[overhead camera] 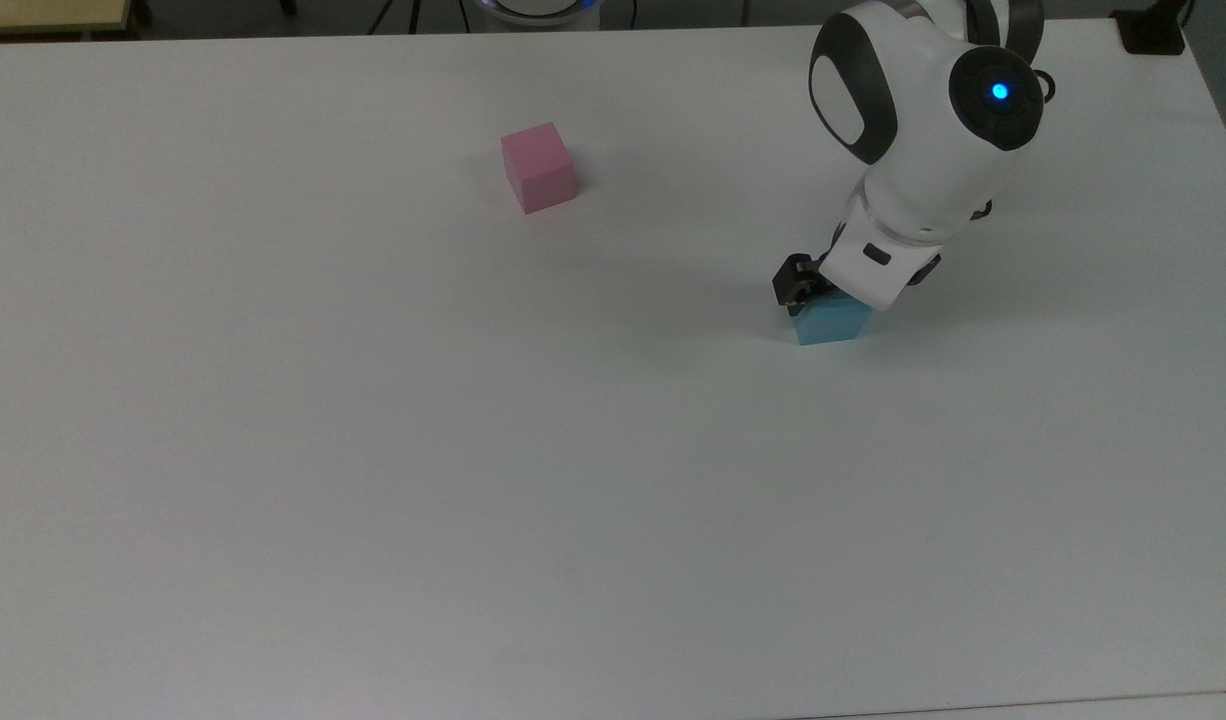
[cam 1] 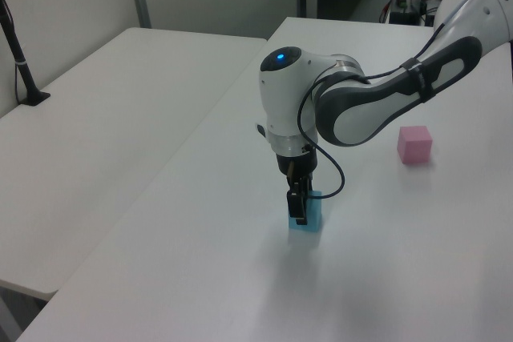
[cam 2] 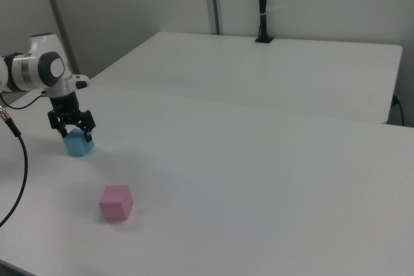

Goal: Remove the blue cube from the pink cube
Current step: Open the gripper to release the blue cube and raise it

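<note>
Resting flat: blue cube (overhead camera: 831,320) | matte cyan | apart: pink cube (overhead camera: 539,167)

Open bench (overhead camera: 373,450) surrounds the pink cube (overhead camera: 538,167) on every side; the blue cube (overhead camera: 831,320) and the arm above it stand well apart.

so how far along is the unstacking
Done: the blue cube sits on the table, well apart from the pink cube. In hand: the gripper straddles the blue cube, fingers spread. Left: lift the arm clear.
</note>
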